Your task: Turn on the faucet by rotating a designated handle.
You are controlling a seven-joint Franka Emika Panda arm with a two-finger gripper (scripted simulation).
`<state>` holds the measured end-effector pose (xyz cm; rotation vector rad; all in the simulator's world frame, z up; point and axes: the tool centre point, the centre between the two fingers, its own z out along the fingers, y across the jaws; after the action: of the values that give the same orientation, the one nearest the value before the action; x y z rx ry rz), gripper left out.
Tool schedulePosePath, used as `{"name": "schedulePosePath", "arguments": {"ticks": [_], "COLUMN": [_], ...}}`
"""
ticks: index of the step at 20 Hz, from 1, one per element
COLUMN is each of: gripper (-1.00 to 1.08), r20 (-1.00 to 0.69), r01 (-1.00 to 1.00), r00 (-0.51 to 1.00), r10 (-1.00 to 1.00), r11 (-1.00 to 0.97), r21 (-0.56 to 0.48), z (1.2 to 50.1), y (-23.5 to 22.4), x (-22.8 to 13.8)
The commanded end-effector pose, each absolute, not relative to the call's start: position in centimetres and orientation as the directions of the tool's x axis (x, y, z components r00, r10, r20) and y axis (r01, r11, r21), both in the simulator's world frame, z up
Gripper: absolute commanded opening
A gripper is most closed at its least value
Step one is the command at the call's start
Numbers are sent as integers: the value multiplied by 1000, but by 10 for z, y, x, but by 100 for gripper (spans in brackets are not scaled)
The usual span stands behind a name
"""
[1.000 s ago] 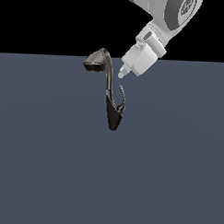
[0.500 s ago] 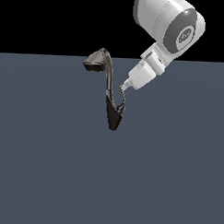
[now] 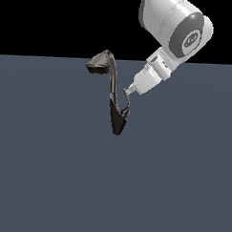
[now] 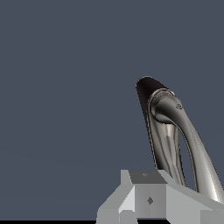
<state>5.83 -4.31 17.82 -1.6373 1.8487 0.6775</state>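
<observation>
My gripper [image 3: 128, 92] comes down at a slant from the exterior view's upper right, its pale tip right at the top end of the handle [image 3: 126, 105]. Whether my fingers are spread or closed I cannot tell: in the exterior view the tip is too small to separate them, and in the wrist view only a grey block of my own hardware [image 4: 151, 199] shows, with no fingertips to read. The tip looks to be touching or just beside the handle's upper end, though I cannot say for certain that there is contact.

The handle is a thin, curved silver-grey lever that rises from the dark base [image 3: 118, 122] on the side toward the exterior view's right, much shorter than the neck beside it.

The faucet [image 3: 111, 89] stands on the flat slate-grey floor [image 3: 48, 182], a little left of my tip in the exterior view. Its tapered dark base narrows downward; the slim metallic neck climbs from it and bends over toward the exterior view's left, ending in the wide flared spray head [image 3: 98, 63].

In the wrist view the faucet's dark base [image 4: 146, 109] and shiny curved metal [image 4: 192, 144] lie just beyond my hardware.

Behind the floor the backdrop is plain black [image 3: 55, 19].
</observation>
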Motion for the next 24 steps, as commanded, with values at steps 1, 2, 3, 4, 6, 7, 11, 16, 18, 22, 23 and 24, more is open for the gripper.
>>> {"name": "schedulePosePath", "arguments": {"ticks": [1, 2, 3, 4, 6, 7, 11, 16, 18, 22, 23, 24], "gripper": [-100, -100, -100, -100, -100, -100, -100, -100, -100, -100, -100, -100], "r20": [-707, -707, -707, -707, -707, -707, -707, -703, -703, -704, -705, -705], "r01": [-993, -993, -993, -993, -993, -993, -993, -991, -991, -992, -992, -992], "r00": [-85, -85, -85, -85, -85, -85, -85, -91, -91, -89, -89, -88], "r10": [-702, -702, -702, -702, -702, -702, -702, -705, -705, -704, -704, -704], "r11": [121, 121, 121, 121, 121, 121, 121, 132, 131, 128, 128, 127], "r21": [-1, -1, -1, -1, -1, -1, -1, -4, -4, -3, -3, -2], "z": [180, 180, 181, 182, 183, 184, 187, 185, 184, 180, 180, 179], "y": [-41, -40, -39, -38, -36, -35, -31, -34, -34, -35, -35, -36], "x": [53, 50, 48, 45, 39, 37, 25, 22, 15, 1, -3, -7]}}
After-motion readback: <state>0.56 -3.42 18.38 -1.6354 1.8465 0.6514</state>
